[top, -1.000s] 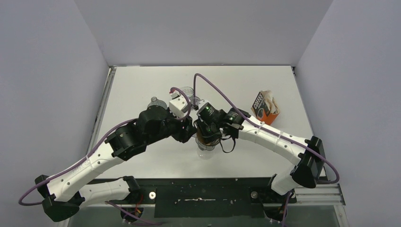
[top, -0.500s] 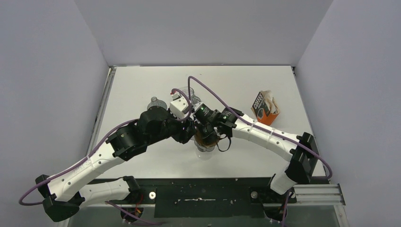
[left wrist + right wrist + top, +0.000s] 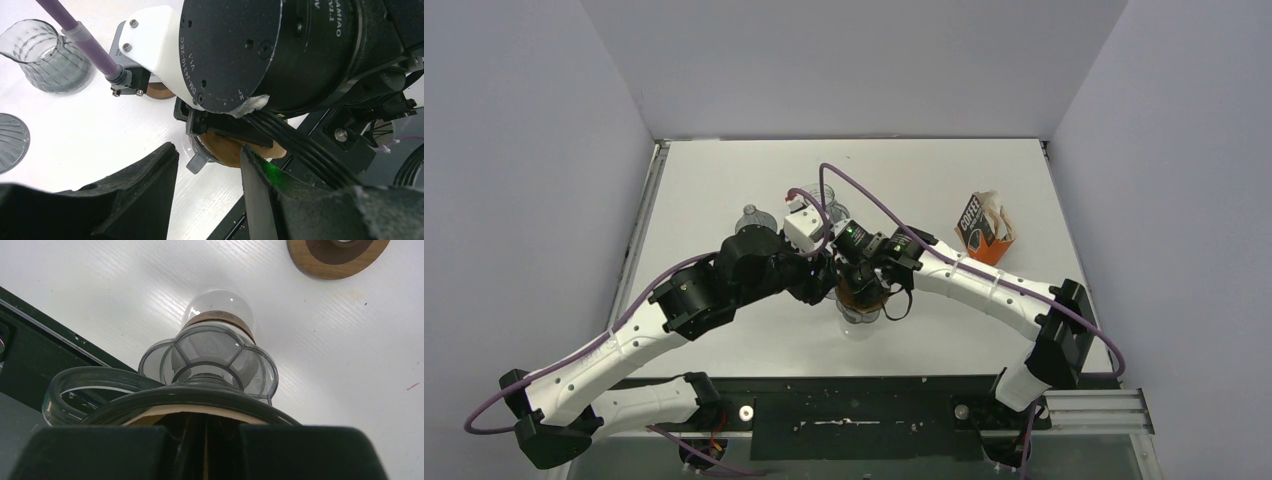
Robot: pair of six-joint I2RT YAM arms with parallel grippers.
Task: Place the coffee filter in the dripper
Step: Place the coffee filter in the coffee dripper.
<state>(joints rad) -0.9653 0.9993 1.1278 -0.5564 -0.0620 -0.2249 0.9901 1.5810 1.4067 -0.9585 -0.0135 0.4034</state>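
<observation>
My right claw (image 3: 205, 432), its fingers nearly closed, points down into the dripper (image 3: 150, 365), where a pale edge, I think the coffee filter (image 3: 160, 416), sits just ahead of it, while my left claw (image 3: 207, 149) stands apart on both sides of the dripper, probably to steady it.

A white table (image 3: 714, 180) is filling the middle of the space, with a metal rail (image 3: 646, 215) running along its left edge and a black strip (image 3: 904, 395) lying across its near edge. A pale lilac-grey left wall (image 3: 524, 200), far wall (image 3: 844, 60) and right wall (image 3: 1174, 200) are closing it in. Even light is falling over everything, casting only soft shadows.
</observation>
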